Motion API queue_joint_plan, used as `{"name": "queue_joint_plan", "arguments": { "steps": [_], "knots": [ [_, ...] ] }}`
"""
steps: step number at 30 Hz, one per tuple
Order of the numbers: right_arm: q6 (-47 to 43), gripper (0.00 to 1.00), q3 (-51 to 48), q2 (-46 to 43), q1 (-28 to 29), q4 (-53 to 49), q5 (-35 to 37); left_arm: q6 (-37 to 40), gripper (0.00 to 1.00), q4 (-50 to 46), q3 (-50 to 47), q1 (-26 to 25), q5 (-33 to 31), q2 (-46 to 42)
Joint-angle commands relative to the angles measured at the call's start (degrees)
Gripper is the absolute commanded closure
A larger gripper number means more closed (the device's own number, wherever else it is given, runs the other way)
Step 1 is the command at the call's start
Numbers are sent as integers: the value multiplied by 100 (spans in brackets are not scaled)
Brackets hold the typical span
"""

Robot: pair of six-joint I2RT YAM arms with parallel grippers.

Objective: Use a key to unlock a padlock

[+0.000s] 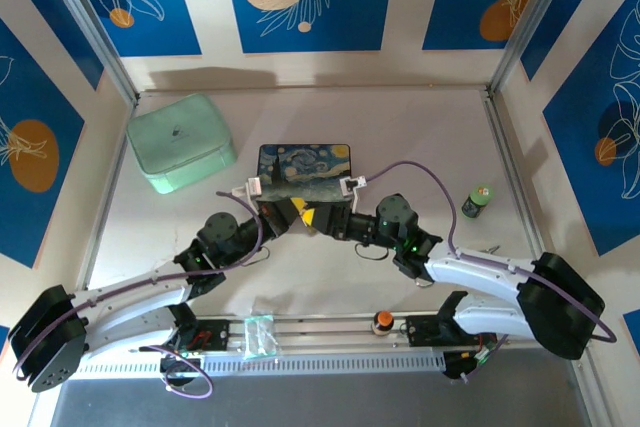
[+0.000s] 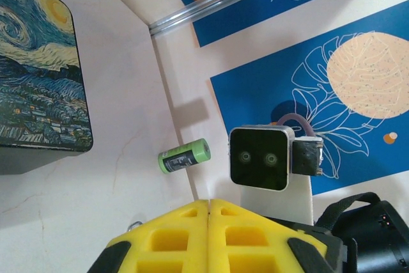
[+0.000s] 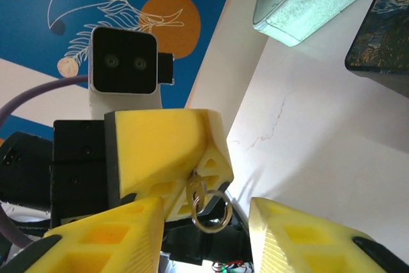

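My left gripper (image 1: 297, 211) is shut, its yellow fingers (image 2: 192, 222) pressed together. In the right wrist view those left fingers (image 3: 163, 148) pinch the small silvery key (image 3: 195, 188) by its blade end, and a metal ring (image 3: 211, 214) hangs from the key. The right gripper (image 3: 204, 208) is open, one yellow finger on each side of the hanging ring without touching it. Both grippers meet tip to tip just in front of the starry-night tin (image 1: 305, 167). The padlock is hidden.
A mint-green case (image 1: 180, 142) lies at the back left. At the right stands a small green bottle (image 1: 478, 202), seen lying sideways (image 2: 184, 156) in the left wrist view. Walls close in the back and both sides.
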Motion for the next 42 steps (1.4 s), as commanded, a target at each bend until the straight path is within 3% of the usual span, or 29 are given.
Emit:
{"name": "queue_joint_plan", "arguments": {
  "steps": [1, 9, 14, 20, 27, 28, 33, 37, 42],
  "knots": [
    [90, 63, -15, 107, 8, 466, 170, -83, 100, 164, 74, 23, -45, -64],
    [37, 78, 175, 391, 95, 647, 179, -281, 100, 543, -49, 23, 12, 94],
    [65, 81, 85, 394, 104, 782, 284, -336, 100, 456, -74, 23, 3, 66],
    [-42, 97, 66, 414, 156, 770, 406, -353, 100, 325, -119, 23, -67, 5],
    [-204, 100, 41, 376, 204, 536, 435, -372, 100, 180, -181, 23, -218, -31],
    [-217, 100, 24, 352, 209, 493, 451, -347, 95, 171, -189, 23, -261, -44],
    [-235, 100, -53, 73, 108, -236, 600, 192, 46, -637, -38, 67, -530, -353],
    [-185, 100, -347, -248, -114, -593, 589, 656, 29, -1968, 190, 67, -986, -665],
    [-152, 100, -840, -759, -441, -823, 487, 1025, 27, -1886, -13, 75, -1052, -314]
  ]
}}
